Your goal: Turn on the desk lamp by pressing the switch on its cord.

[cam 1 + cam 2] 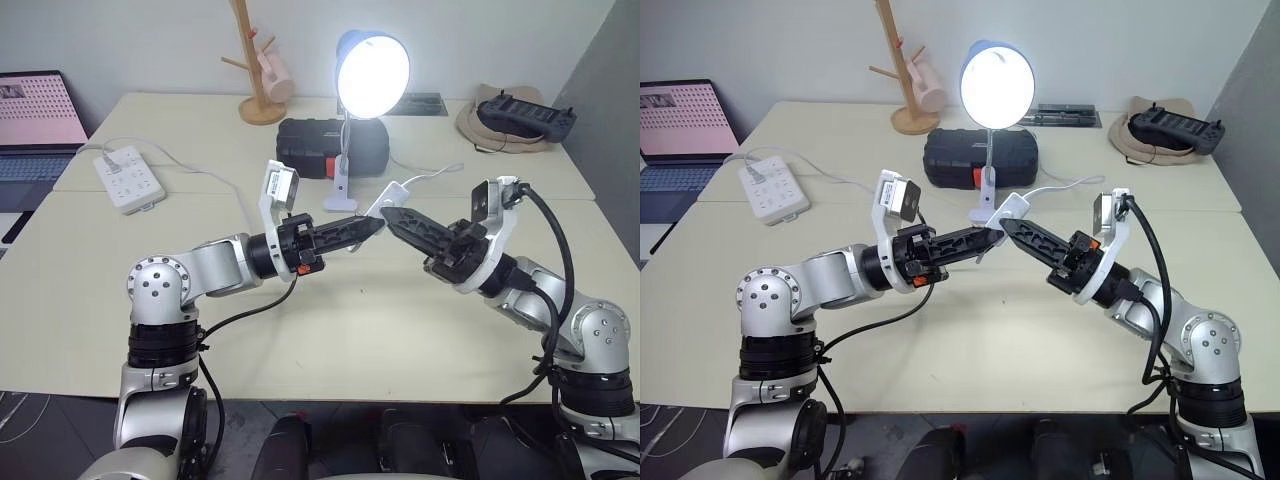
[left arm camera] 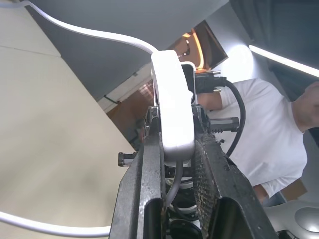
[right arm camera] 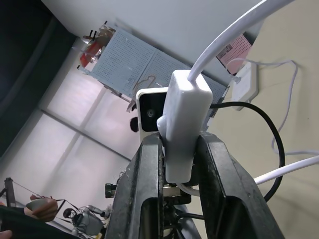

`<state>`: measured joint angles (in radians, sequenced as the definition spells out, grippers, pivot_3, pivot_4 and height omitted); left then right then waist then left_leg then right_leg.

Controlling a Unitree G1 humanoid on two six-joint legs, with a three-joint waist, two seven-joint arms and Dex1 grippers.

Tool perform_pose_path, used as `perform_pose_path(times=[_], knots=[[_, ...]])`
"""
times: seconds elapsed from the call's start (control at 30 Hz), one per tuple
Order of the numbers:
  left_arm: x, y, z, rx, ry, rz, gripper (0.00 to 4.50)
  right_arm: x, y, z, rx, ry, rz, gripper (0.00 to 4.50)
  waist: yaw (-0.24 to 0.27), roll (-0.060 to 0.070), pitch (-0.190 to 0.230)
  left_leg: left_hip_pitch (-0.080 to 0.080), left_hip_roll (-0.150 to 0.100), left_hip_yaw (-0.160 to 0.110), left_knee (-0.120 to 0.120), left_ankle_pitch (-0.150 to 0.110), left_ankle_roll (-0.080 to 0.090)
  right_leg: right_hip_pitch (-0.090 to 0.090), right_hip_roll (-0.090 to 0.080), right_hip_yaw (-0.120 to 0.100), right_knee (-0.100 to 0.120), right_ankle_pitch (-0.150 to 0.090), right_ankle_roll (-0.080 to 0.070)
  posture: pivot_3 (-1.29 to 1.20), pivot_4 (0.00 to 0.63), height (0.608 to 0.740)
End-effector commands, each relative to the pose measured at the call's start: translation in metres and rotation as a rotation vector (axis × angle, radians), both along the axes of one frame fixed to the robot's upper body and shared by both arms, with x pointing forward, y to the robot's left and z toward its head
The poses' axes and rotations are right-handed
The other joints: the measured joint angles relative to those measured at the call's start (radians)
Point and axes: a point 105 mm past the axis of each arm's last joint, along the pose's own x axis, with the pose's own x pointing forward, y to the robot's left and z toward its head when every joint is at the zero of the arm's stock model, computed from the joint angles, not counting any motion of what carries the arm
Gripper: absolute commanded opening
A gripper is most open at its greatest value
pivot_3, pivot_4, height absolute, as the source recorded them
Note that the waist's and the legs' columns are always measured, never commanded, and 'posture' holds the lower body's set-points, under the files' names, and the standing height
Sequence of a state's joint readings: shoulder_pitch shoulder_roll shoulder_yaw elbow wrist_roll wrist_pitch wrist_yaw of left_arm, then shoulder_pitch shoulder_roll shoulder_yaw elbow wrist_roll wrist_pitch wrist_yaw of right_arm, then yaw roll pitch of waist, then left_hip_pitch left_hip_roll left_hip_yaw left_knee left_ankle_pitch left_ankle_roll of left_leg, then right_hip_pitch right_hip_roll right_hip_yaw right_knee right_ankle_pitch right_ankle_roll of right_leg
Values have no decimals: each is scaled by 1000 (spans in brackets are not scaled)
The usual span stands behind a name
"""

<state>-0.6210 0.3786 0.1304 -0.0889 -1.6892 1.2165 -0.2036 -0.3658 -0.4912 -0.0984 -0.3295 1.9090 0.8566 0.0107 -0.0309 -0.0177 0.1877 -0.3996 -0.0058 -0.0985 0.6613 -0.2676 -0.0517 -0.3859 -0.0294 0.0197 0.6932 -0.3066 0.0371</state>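
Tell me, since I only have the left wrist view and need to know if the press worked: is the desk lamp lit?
Observer: Yes, the desk lamp glows brightly.
Operator: Is the other arm on the switch too?
Observer: The right gripper is clamped on the switch, meeting the left gripper there.
Operator: Is the switch lying on the table?
Observer: No, it is held up above the table, in front of the lamp's base.
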Motion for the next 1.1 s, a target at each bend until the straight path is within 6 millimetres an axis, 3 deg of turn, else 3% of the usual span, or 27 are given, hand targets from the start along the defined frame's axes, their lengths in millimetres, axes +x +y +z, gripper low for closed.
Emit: perform_pose_path(times=[0.03,0.13,0.17,0.2,0.23,0.5,0.73,0.83,0.9,0.97,1.1], knots=[[-7,-7,10,15,-52,-19,387,-5,-1,7,-18,-38,-12,540,0,0,0,0,0,0,0,0,0,0,0,0,0,0,0,0,150,740],[-6,-6,10,16,-51,-18,387,-5,-1,6,-30,-42,-14,540,0,0,0,0,0,0,0,0,0,0,0,0,0,0,0,0,150,740],[-6,-6,10,17,-50,-17,387,-5,-1,6,-28,-43,-11,890,0,0,0,0,0,0,0,0,0,0,0,0,0,0,0,0,150,740],[-6,-6,10,18,-50,-16,387,-6,0,6,-26,-43,-9,890,0,0,0,0,0,0,0,0,0,0,0,0,0,0,0,0,150,740],[-6,-5,10,19,-50,-16,387,-6,-1,6,-24,-43,-8,1285,0,0,0,0,0,0,0,0,0,0,0,0,0,0,0,0,150,740],[-4,1,12,29,-54,-8,387,-5,-6,3,-40,-41,-17,2953,0,0,0,0,0,0,-1,0,0,0,0,0,-1,0,0,0,150,740],[2,11,12,57,-72,-3,387,-13,-28,-6,-103,-28,-62,4360,2,0,0,-1,-1,0,-1,0,0,0,0,0,-2,0,0,0,150,740],[11,19,11,108,-121,24,387,-17,-35,-15,-322,-111,-122,4439,1,0,1,-1,-2,1,-1,0,0,0,1,0,-2,0,0,0,150,740],[20,25,7,210,-211,53,387,-20,-33,-13,-542,-255,-158,4439,-1,0,1,0,-1,1,-1,0,0,0,4,0,-3,0,0,0,150,740],[34,37,-8,346,-318,81,387,-25,-28,-14,-754,-424,-169,4439,-1,2,2,0,0,1,-1,0,0,0,5,0,-4,0,0,0,150,740],[55,50,-52,674,-610,44,387,-27,-28,-28,-897,-533,-183,4439,2,3,1,1,2,1,-8,0,0,0,8,0,-11,0,0,0,150,740]])
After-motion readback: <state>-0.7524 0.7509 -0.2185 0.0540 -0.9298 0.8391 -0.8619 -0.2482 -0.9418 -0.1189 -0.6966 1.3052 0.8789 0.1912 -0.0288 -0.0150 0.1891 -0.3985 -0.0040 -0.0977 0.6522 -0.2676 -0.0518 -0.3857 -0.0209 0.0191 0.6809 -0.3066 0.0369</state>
